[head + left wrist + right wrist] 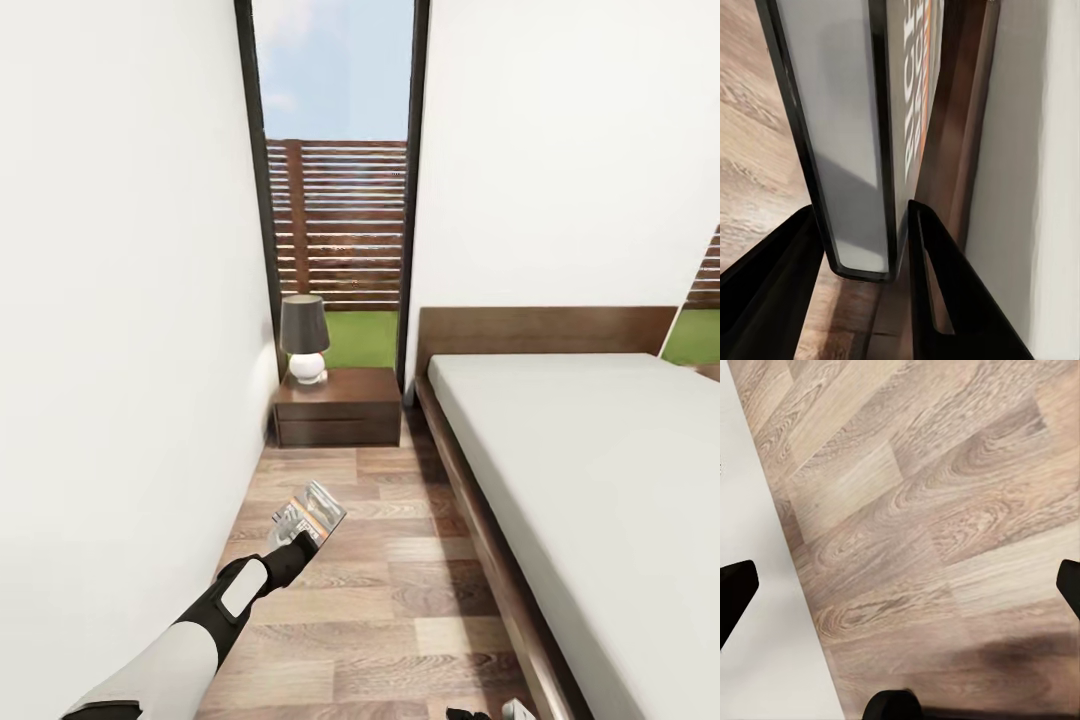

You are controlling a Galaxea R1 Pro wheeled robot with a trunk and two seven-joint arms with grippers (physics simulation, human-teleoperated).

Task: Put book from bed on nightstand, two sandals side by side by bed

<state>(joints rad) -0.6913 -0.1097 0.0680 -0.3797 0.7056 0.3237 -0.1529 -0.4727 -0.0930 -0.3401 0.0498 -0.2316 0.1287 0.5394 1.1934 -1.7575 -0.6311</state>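
Head view: left tool [303,528] raised over the plank floor [400,600], pinching the book [312,515] in the aisle between the white wall and the bed [590,470]. Ahead, nightstand [338,405] against the window, with a dark-shaded lamp [304,338] on top.

Left wrist view: book [862,135] clamped edge-on between two black fingers [945,292] (orange band and white lettering on the cover), bed frame just beside.

Right wrist view: right tool [900,585] spread wide over bare floor [945,510], holding nothing.

Bedroom, bed [590,480], nightstand [338,405], lamp [304,338]
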